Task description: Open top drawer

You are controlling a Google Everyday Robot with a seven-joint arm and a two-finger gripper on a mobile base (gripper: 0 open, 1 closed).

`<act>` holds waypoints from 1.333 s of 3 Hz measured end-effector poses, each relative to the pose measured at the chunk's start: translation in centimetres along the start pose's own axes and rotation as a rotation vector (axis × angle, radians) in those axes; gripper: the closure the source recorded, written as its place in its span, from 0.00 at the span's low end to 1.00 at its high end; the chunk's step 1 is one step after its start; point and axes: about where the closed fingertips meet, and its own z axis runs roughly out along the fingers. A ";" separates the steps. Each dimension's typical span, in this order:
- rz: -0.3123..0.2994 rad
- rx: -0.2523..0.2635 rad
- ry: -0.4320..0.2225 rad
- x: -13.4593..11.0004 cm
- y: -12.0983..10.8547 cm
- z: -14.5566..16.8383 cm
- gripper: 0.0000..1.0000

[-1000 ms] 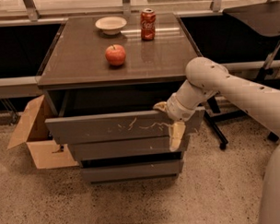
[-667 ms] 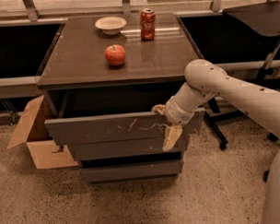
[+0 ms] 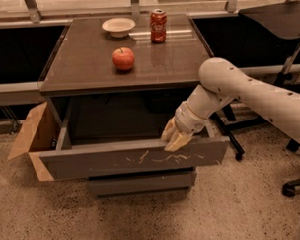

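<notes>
The top drawer (image 3: 131,159) is a wide grey-brown front with pale scratch marks. It stands pulled far out from the cabinet, and its dark inside shows behind the front. My gripper (image 3: 174,139) rests on the drawer's top edge, right of the middle, with the pale fingers (image 3: 178,142) hooked over the front. My white arm (image 3: 248,91) reaches in from the right.
On the cabinet top (image 3: 89,69) sit a red apple (image 3: 123,58), a white bowl (image 3: 118,26) and a red soda can (image 3: 158,26). A lower drawer front (image 3: 142,182) shows under the open one. A cardboard box (image 3: 34,138) stands at the left. Chair legs (image 3: 290,181) stand at the right.
The top drawer has come much farther out toward the camera. My gripper has moved with its top edge.
</notes>
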 end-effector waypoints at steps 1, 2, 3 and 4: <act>-0.023 -0.002 -0.018 -1.0 0.3 -0.5 1.00; -0.023 -0.002 -0.018 -1.0 0.3 -0.5 0.00; -0.023 -0.002 -0.018 -1.0 0.3 -0.5 0.00; -0.051 0.028 -0.053 -0.9 0.0 -2.4 0.00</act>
